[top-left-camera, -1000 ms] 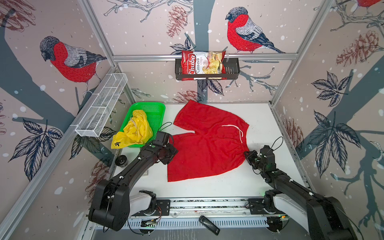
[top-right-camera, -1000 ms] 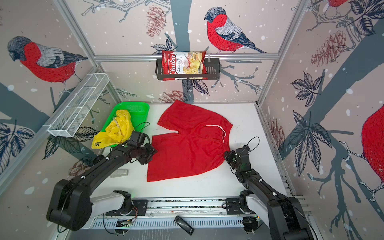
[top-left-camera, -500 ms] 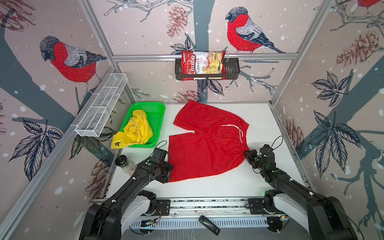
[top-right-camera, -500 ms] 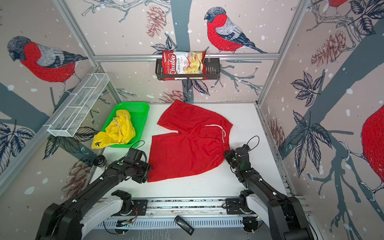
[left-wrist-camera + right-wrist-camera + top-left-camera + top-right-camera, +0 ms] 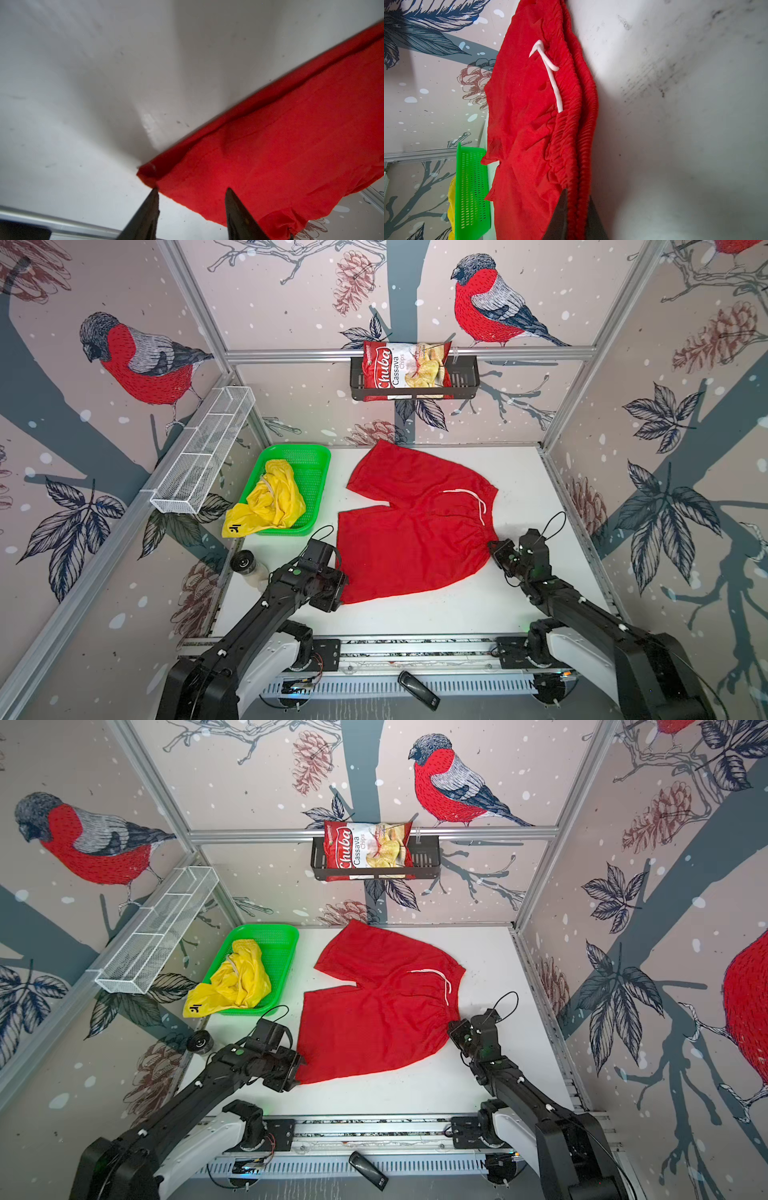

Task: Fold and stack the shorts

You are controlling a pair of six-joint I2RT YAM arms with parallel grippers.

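Observation:
The red shorts (image 5: 415, 531) (image 5: 374, 1019) lie spread flat on the white table, waistband to the right, white drawstring showing. My left gripper (image 5: 343, 595) (image 5: 191, 190) is open at the near-left leg-hem corner of these shorts (image 5: 280, 145), its jaws wide apart with the cloth's edge between them. My right gripper (image 5: 492, 547) (image 5: 577, 193) is shut on the gathered waistband of the red shorts (image 5: 525, 124) at its near end. The yellow shorts (image 5: 274, 502) (image 5: 239, 977) lie bunched in the green basket (image 5: 316, 472), one leg hanging over its near rim.
A small dark-capped jar (image 5: 245, 564) stands by the left wall near my left arm. A white wire shelf (image 5: 203, 448) hangs on the left wall. A black rack with a chips bag (image 5: 405, 371) hangs on the back wall. A black stick (image 5: 417, 689) lies on the front rail.
My left gripper has moved toward the front along the red shorts' left edge, down to the near-left corner. The right gripper has kept its hold on the waistband.

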